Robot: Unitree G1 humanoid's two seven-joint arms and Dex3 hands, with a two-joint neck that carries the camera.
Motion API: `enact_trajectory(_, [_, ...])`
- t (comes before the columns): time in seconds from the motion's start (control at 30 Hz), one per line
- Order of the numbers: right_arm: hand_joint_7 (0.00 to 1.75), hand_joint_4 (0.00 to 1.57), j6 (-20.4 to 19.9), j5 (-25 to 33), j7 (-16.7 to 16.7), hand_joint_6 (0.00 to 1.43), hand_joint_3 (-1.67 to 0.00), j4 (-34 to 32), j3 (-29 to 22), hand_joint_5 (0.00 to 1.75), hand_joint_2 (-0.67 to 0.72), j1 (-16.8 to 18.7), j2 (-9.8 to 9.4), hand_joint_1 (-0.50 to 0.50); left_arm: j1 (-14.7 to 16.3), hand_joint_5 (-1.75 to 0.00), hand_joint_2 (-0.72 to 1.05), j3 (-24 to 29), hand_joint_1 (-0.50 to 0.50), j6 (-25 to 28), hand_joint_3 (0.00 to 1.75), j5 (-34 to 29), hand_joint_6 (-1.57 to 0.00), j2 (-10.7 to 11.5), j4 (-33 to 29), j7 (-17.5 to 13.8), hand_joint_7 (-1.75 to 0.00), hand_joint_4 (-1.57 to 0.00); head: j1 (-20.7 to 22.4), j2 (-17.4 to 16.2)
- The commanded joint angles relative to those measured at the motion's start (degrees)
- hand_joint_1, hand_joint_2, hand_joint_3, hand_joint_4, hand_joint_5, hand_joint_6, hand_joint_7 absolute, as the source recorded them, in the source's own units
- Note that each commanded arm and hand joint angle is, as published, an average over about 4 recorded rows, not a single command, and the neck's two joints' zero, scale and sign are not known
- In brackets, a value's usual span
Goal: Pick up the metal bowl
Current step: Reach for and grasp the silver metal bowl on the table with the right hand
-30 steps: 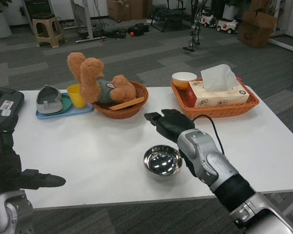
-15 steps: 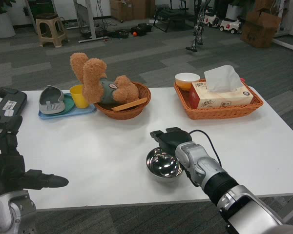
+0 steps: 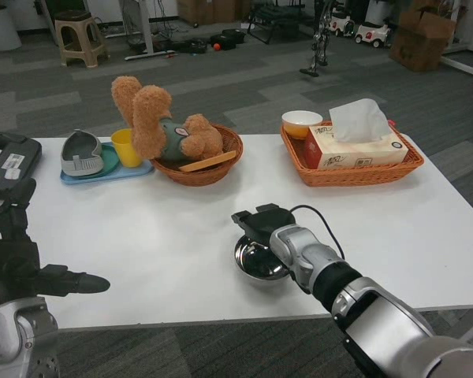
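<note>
Right robot hand [image 3: 262, 223] over metal bowl [image 3: 258, 261] rim, grip unclear, teddy bear [image 3: 162, 126] in round basket [image 3: 221, 164]

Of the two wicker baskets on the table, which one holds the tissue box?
The rectangular basket toward the table's far right holds the tissue box, with a small bowl beside it. The round basket holds the teddy bear instead.

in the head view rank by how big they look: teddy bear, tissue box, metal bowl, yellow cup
1. teddy bear
2. tissue box, somewhat smaller
3. metal bowl, partly hidden by the right robot hand, and nearest the camera, so its rank is unsure
4. yellow cup
</note>
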Motion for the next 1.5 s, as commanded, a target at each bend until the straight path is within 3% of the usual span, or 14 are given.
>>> enact_trajectory(0.03, [0.07, 0.03, -0.35, 0.57, -1.13, 0.00, -0.06, 2.04, 0.75, 0.00, 0.66, -1.65, 0.53, -0.46, -0.73, -1.03, -0.72, -0.01, -0.50, -0.19, 0.00, -0.12, 0.00, -0.03, 0.29, 0.07, 0.00, -0.94, -0.01, 0.00])
enact_trajectory(0.2, [0.07, 0.01, -0.72, 0.68, -2.32, 0.00, 0.00, 4.19, 1.78, 0.00, 0.66, -2.53, 0.95, -0.46, -0.73, -0.98, -0.70, -0.14, -0.50, -0.19, 0.00, -0.12, 0.00, -0.07, 0.29, 0.03, -0.03, -0.94, -0.13, 0.20])
enact_trajectory(0.73, [0.07, 0.01, -0.85, 0.77, -6.01, 0.00, -0.02, 9.24, 4.42, 0.00, 0.66, -3.80, 2.58, -0.46, 0.63, -1.03, -0.72, -0.19, -0.50, -0.19, 0.00, -0.03, 0.00, -0.03, -0.63, 0.03, -0.03, -0.94, -0.05, 1.12])
enact_trajectory(0.93, [0.09, 0.01, -0.94, 0.73, -7.19, 0.00, 0.00, 9.95, 4.86, 0.00, 0.66, -3.85, 3.15, -0.46, 0.80, -0.92, -0.72, -0.19, -0.50, -0.19, 0.00, -0.03, 0.00, 0.06, -0.68, 0.03, -0.03, -0.94, 0.15, 1.46])
enact_trajectory(1.1, [0.07, 0.00, -0.94, 0.62, -7.85, 0.00, -0.08, 10.43, 4.95, 0.00, 0.66, -3.89, 3.19, -0.46, 1.18, -0.92, -0.72, -0.10, -0.50, -0.19, 0.00, -0.03, 0.00, 0.15, -0.98, 0.03, -0.02, -0.94, 0.62, 1.75])
enact_trajectory(1.4, [0.10, 0.00, -1.03, 0.94, -8.38, 0.00, -0.08, 11.00, 5.12, 0.00, 0.63, -4.11, 3.10, -0.46, 1.46, -0.92, -0.72, 0.03, -0.50, -0.24, 0.00, -0.03, 0.00, 0.06, -1.03, 0.03, -0.02, -0.94, 0.41, 1.65])
enact_trajectory(1.5, [0.10, 0.00, -1.03, 1.27, -8.27, 0.00, -0.08, 11.18, 5.17, 0.07, 0.60, -4.20, 3.02, -0.46, 1.42, -0.98, -0.72, -0.01, -0.50, -0.22, 0.00, -0.03, 0.00, 0.06, -1.03, 0.03, -0.03, -0.94, 0.37, 1.61])
